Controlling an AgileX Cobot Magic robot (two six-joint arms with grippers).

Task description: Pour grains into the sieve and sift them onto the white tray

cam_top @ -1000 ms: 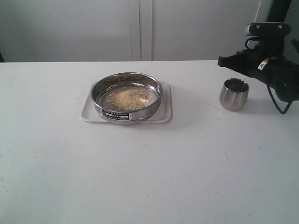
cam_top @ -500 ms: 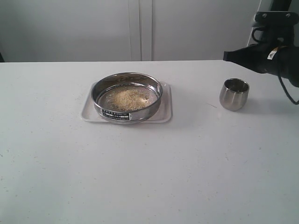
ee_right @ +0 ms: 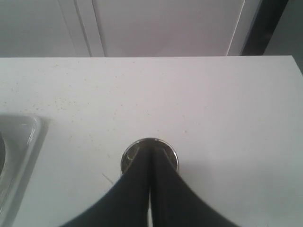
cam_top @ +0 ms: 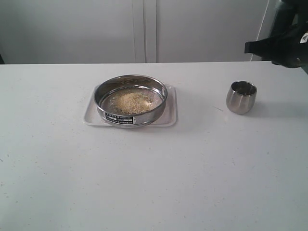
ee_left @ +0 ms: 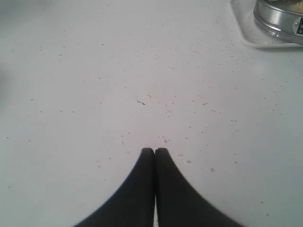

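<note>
- Exterior view: the sieve sits on the white tray with the grains heaped inside. A steel cup stands well apart at its 3 o'clock. The right gripper hangs at the cup's 12 o'clock, clenched and empty.
- Left wrist view: the left gripper is clenched and empty over the table.
- Right wrist view: the pressed-together tips are above the cup.

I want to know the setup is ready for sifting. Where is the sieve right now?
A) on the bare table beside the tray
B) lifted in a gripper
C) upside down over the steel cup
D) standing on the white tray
D: the sieve stands upright on the white tray, whose rim shows around it, with the grains heaped on its mesh.
</note>
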